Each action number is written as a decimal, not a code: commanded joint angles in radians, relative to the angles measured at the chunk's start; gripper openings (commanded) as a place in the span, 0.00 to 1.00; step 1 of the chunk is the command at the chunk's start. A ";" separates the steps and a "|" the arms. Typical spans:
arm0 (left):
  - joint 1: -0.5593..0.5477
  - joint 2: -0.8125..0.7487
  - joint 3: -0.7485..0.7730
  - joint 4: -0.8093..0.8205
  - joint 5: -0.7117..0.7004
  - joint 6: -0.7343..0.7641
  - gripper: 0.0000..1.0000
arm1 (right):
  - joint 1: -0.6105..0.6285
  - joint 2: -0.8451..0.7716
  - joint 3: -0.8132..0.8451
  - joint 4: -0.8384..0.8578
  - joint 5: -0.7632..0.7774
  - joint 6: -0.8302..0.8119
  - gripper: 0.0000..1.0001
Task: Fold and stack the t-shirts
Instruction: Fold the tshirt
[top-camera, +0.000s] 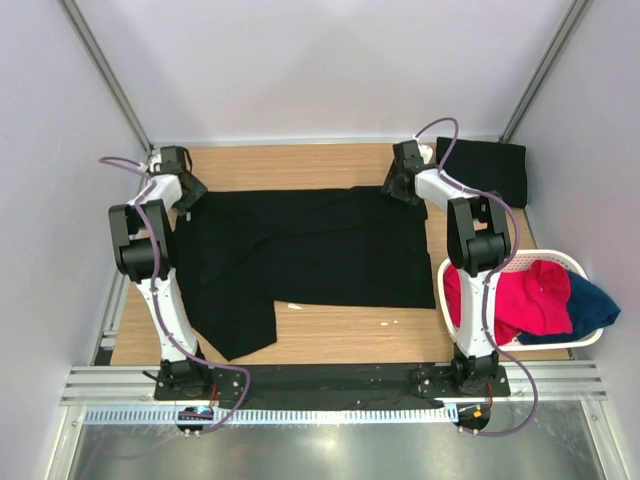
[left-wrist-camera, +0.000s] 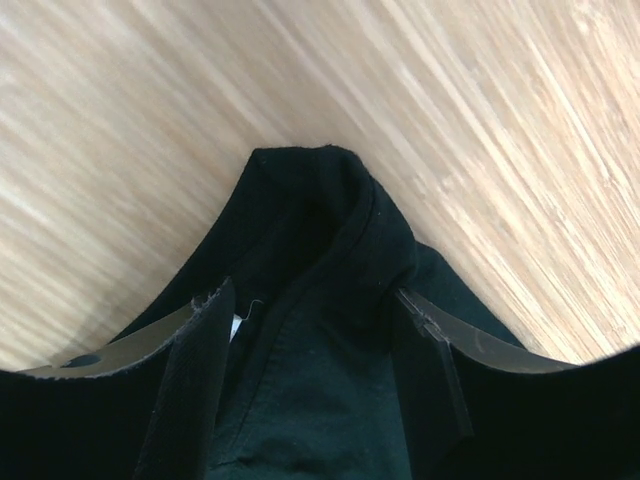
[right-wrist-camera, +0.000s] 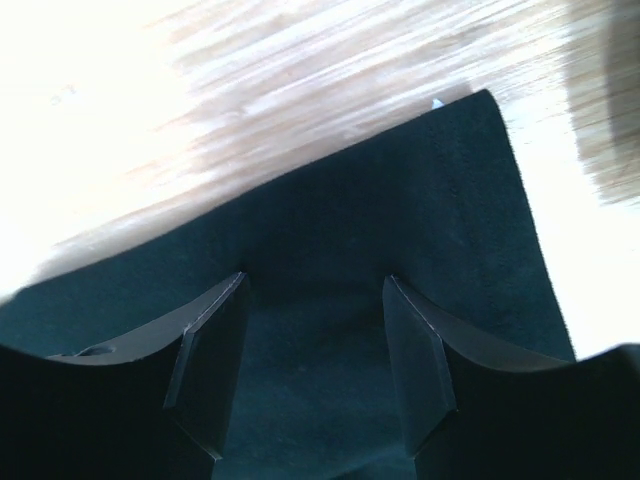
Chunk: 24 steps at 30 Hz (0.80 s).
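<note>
A wooden table (top-camera: 330, 330) is carrying a large black t-shirt (top-camera: 300, 250), which is lying spread across its middle. At the shirt's far left corner, the left gripper (top-camera: 188, 192) is straddling a raised fold of cloth with its fingers apart. It is not pinching the fold. At the far right corner, the right gripper (top-camera: 400, 183) is standing with its jaws wide over flat cloth. Beyond it, a folded black shirt (top-camera: 490, 170) is sitting in the table's corner. Rightmost, a white basket (top-camera: 443, 290) is holding a red garment (top-camera: 530, 295) and a blue garment (top-camera: 592, 305).
</note>
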 joint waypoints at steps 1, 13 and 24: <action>0.023 0.028 0.059 -0.034 0.026 0.052 0.64 | -0.013 -0.057 -0.001 -0.062 0.004 -0.047 0.62; -0.008 -0.218 0.007 -0.013 0.192 0.159 0.84 | -0.011 -0.128 0.182 -0.236 -0.099 -0.119 0.63; -0.089 -0.430 -0.326 -0.011 0.138 -0.069 0.83 | 0.016 -0.051 0.069 -0.199 -0.144 -0.161 0.64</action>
